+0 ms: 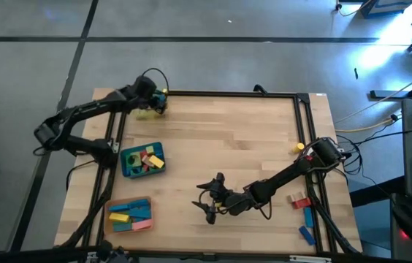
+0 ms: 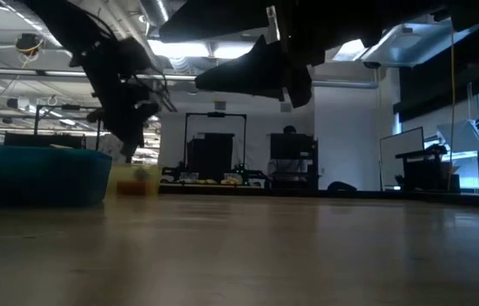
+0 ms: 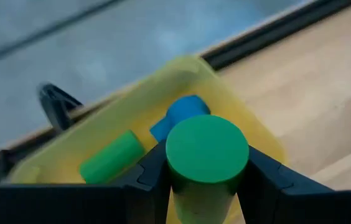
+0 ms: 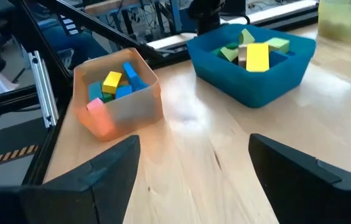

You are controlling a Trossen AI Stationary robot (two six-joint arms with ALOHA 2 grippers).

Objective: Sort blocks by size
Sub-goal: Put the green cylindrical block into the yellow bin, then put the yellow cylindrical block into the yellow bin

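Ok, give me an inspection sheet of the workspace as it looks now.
Surface: wooden table, dark frame.
Job's things: blocks in the blue tray and orange tray; green and blue ones in the yellow tray; loose blocks near the right edge.
Clutter: nothing seen.
Hands: left hand shut on a green cylinder above the yellow tray; right hand open above bare wood.
Cables: yellow cable on the floor.
Surroundings: concrete floor, equipment racks beyond.
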